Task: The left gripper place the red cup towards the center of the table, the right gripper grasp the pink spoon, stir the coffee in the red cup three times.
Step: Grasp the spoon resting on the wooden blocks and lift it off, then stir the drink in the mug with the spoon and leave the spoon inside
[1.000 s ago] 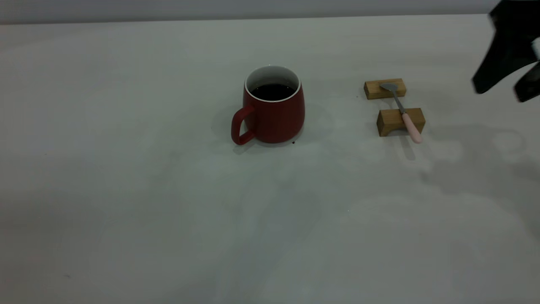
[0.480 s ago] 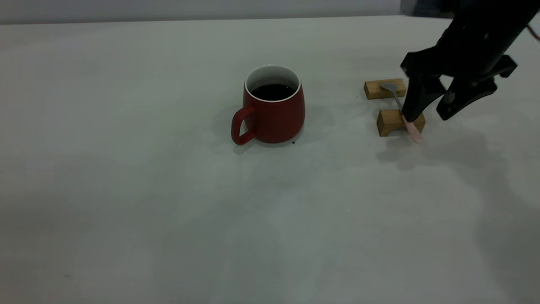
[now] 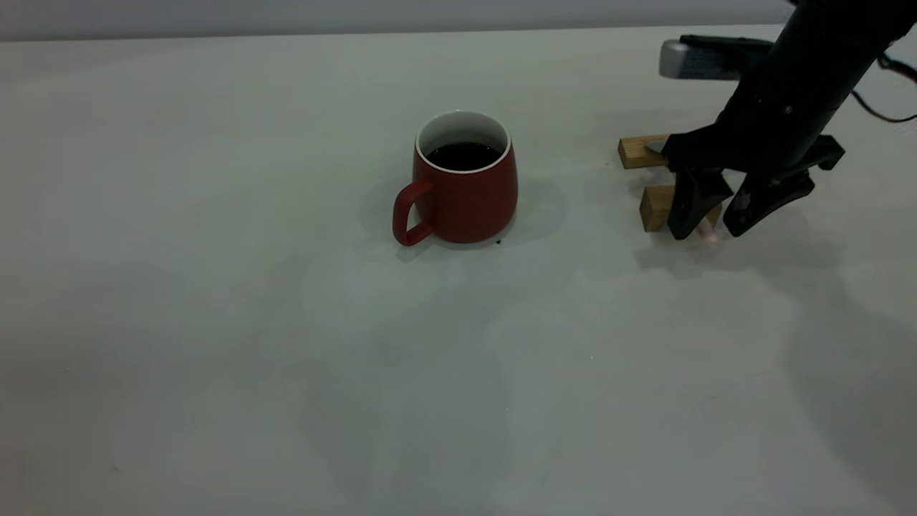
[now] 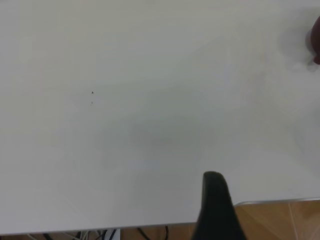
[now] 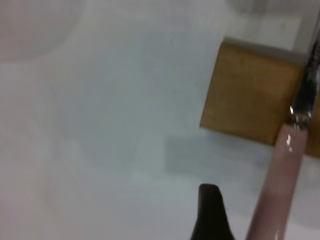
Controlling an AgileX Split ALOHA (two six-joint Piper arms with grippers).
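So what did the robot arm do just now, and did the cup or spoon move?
The right tool swung in from the table's right edge and dropped down over the pink spoon, its open fingers now on either side of the handle. It hasn't gripped it. The spoon lies on its two wooden blocks as before, and the red cup with its coffee hasn't moved.

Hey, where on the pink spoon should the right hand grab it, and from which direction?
Probably the pink handle end of the spoon, taken from above. The spoon lies across two wooden blocks, and that end sticks out past the near block, clear of the table. The right hand, fingers open, already straddles it.
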